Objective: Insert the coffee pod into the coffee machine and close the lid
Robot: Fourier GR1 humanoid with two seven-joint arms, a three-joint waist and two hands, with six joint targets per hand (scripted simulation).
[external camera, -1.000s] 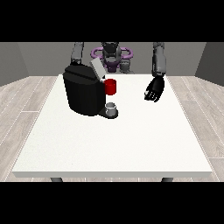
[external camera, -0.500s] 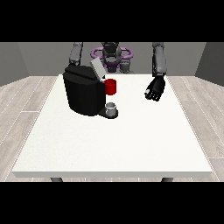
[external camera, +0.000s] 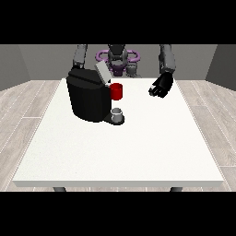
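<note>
Under machine (external camera: 87, 97) spout, grey thing (external camera: 118, 113).

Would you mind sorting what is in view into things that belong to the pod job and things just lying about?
Job: coffee machine, its raised lid, red thing at the machine, the hand at the view's right.
Lying about: grey thing, table.

Coffee machine (external camera: 88, 97) on white table (external camera: 120, 152), lid (external camera: 102, 72) up.
Red thing at the machine (external camera: 116, 91); hand at the view's right (external camera: 162, 85) hangs above table, fingers curled.
</note>
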